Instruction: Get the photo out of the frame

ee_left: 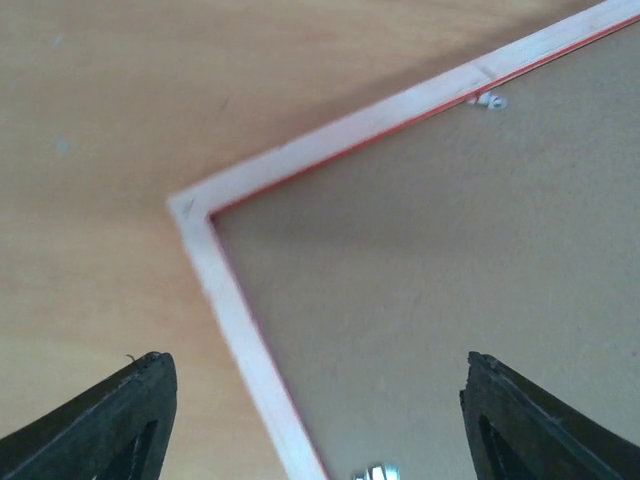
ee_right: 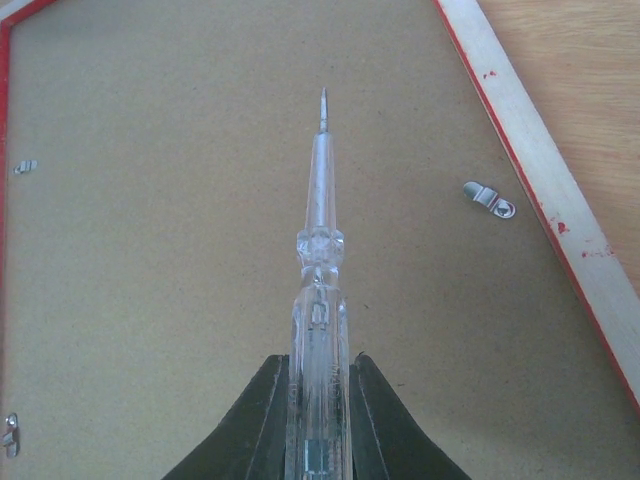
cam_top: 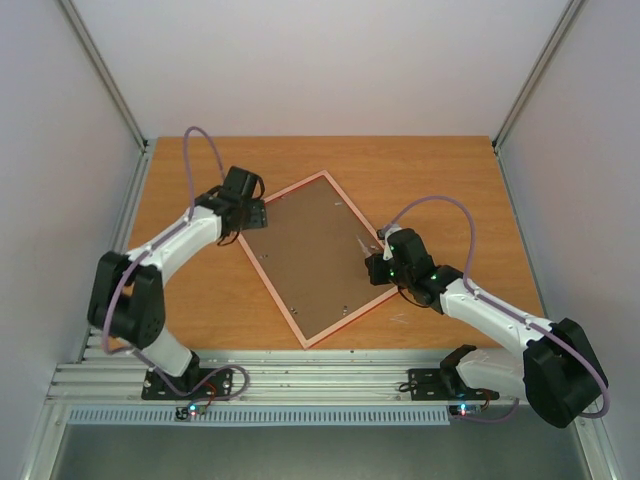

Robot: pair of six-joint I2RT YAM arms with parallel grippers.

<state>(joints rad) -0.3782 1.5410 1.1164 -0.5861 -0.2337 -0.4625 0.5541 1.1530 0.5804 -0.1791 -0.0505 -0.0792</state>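
The red frame (cam_top: 274, 290) lies face down on the table at an angle, its brown backing board (cam_top: 315, 260) facing up. The photo is hidden under that board. My left gripper (cam_top: 258, 215) hovers over the frame's left corner (ee_left: 190, 205), open, with nothing between its fingers (ee_left: 130, 420). My right gripper (ee_right: 318, 365) is shut on a clear-handled screwdriver (ee_right: 320, 250) over the board's right part. The tool's tip points across the board (ee_right: 180, 250), apart from the clips.
Small metal clips (ee_right: 490, 197) (ee_right: 25, 166) (ee_right: 10, 435) sit along the board's edges, one near the left corner (ee_left: 490, 100). The wooden table (cam_top: 200, 300) is bounded by white walls on three sides.
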